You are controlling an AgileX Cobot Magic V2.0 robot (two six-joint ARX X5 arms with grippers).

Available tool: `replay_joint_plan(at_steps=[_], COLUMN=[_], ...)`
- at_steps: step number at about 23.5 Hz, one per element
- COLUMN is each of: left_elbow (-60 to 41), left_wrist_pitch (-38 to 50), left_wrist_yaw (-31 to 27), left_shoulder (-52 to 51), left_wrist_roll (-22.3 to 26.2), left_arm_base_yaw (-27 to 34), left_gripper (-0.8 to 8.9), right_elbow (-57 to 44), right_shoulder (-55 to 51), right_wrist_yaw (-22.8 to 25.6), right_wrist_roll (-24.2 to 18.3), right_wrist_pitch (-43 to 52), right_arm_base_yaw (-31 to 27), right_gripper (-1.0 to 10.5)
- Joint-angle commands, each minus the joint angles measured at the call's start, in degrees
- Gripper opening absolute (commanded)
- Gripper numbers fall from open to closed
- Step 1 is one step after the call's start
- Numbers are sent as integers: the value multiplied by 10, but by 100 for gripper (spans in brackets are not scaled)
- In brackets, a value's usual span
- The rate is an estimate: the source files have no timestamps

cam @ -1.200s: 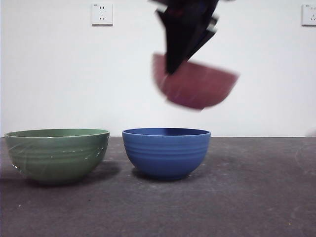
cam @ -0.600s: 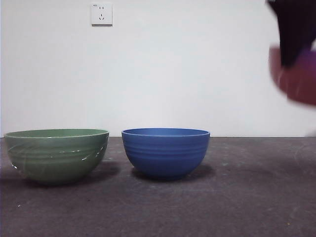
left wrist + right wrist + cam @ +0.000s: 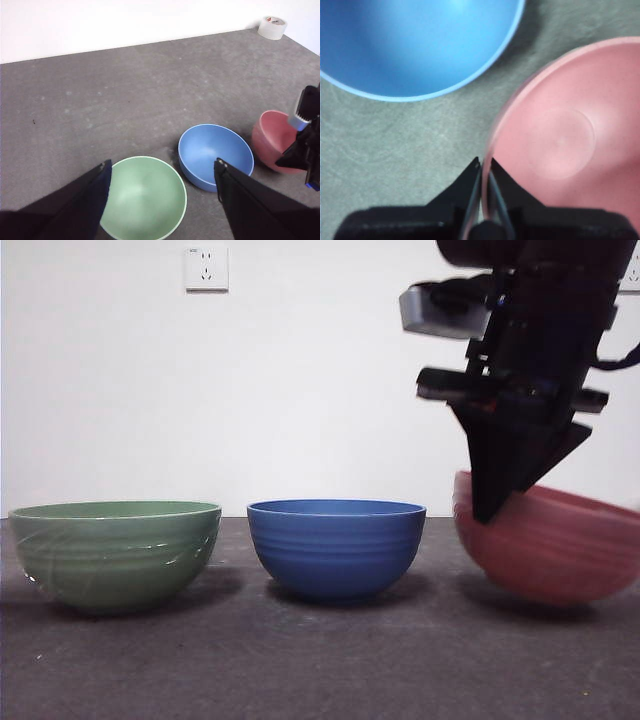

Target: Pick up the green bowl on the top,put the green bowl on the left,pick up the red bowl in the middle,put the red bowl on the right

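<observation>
The green bowl (image 3: pixel 115 555) (image 3: pixel 145 197) stands upright on the table at the left. A blue bowl (image 3: pixel 337 550) (image 3: pixel 215 152) (image 3: pixel 410 45) sits in the middle. To its right, the red bowl (image 3: pixel 560 550) (image 3: pixel 272 137) (image 3: pixel 570 140) is tilted and low at the table surface; I cannot tell whether it touches. My right gripper (image 3: pixel 490 510) (image 3: pixel 484 167) is shut on the rim of the red bowl, on the side nearest the blue bowl. My left gripper (image 3: pixel 162 164) hangs open high above the green and blue bowls, holding nothing.
A roll of white tape (image 3: pixel 272 27) lies at the far table corner by the wall. A wall socket (image 3: pixel 206 268) is behind the bowls. The dark grey table (image 3: pixel 300 660) stretches bare in front of the bowls.
My right gripper carried the red bowl from above the blue bowl off to the right, then brought it down to table level beside the blue bowl. The green and blue bowls have not moved.
</observation>
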Motion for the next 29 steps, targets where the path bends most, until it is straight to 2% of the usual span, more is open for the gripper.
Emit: replay_joint_plan(at_steps=[1, 3, 6, 7, 11, 15, 16, 17, 19, 21, 23, 26, 29], left_elbow=[0, 0, 0, 0, 0, 0, 0, 0, -1, -16, -52, -115, -179], left_wrist_pitch=[-4, -9, -10, -10, 3, 34, 44, 51, 51, 57, 80, 120, 155], left_wrist_yaw=[1, 1, 1, 1, 0, -1, -2, -4, -19, -50, -76, -75, -74], left_shoulder=[-1, -1, -1, -1, -1, -1, -1, -1, -1, -4, -25, -63, -104], left_wrist_roll=[6, 6, 6, 6, 7, 23, 33, 42, 61, 67, 66, 59, 48], left_arm_base_yaw=[1, 1, 1, 1, 1, 1, 1, 1, 1, 1, 1, 1, 1], left_gripper=[346, 346, 346, 346, 345, 341, 333, 244, -17, -8, -8, -8, -8], right_elbow=[-2, -2, -2, -2, -1, -1, -1, -2, -3, -29, -78, -150, -216], right_shoulder=[24, 35, 26, 17, -81, -226, -259, -288, -336, -389, -446, -519, -591], right_wrist_yaw=[-23, -17, -14, -14, -15, -14, -14, -14, -14, -8, 25, 47, 46], right_wrist_roll=[-16, -16, -5, -2, -6, -16, -16, -16, -16, -16, -16, 2, 24], right_wrist_pitch=[9, 10, 18, 18, 18, 84, 107, 124, 131, 139, 163, 197, 222], right_arm_base_yaw=[0, 0, 1, 0, 1, -4, -13, -22, -35, -42, -43, -43, -43], right_gripper=[-9, 20, 313, 329, 314, 303, 240, 149, -24, -17, -17, -16, -16])
